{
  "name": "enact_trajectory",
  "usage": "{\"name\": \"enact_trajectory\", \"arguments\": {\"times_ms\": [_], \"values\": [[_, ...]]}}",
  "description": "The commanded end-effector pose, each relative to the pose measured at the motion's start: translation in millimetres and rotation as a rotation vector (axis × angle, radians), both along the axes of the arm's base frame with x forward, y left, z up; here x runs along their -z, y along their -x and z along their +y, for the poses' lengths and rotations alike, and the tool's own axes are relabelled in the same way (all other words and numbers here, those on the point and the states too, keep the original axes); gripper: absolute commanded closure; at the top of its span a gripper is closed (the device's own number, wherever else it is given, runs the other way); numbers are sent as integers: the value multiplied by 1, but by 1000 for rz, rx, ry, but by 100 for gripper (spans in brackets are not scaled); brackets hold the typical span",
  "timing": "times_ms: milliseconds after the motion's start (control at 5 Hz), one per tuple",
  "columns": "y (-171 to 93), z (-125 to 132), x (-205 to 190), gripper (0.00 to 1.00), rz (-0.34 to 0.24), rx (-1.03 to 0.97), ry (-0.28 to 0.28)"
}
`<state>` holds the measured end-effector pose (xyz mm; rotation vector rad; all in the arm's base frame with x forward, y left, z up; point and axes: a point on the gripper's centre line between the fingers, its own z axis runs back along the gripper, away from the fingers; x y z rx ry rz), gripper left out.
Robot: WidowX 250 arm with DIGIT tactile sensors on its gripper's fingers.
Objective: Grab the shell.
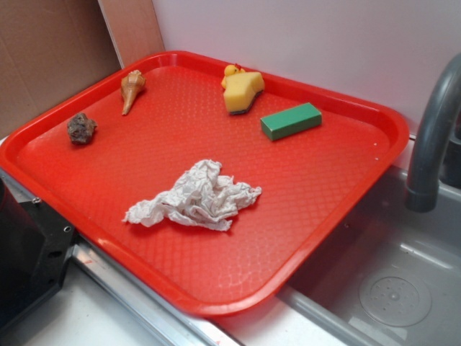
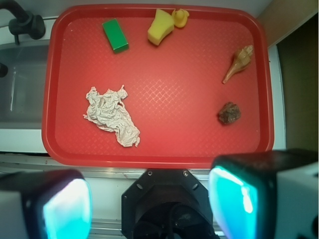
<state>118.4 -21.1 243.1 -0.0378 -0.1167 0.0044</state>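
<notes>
While fingers (image 2: 149,199) gape apart, shell (image 1: 132,89) near rock (image 1: 81,128), red tray (image 1: 346,180)

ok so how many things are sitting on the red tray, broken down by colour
tan-orange spiral seashell: 1
dark brown lumpy rock-like thing: 1
yellow: 2, a foam sponge piece and a small rubber duck
green rectangular block: 1
white crumpled paper towel: 1
total: 6, all on the red plastic tray

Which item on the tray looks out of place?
The crumpled paper towel in the middle of the red tray looks like litter. The shell, rock, green block and yellow sponge lie intact, apart.
</notes>
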Motion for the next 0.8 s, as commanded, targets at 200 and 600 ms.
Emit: {"name": "enact_trajectory", "arguments": {"times_ms": [200, 600], "values": [[-23, 45, 44, 0, -11, -211, 66], [-76, 77, 91, 0, -90, -394, 130]]}}
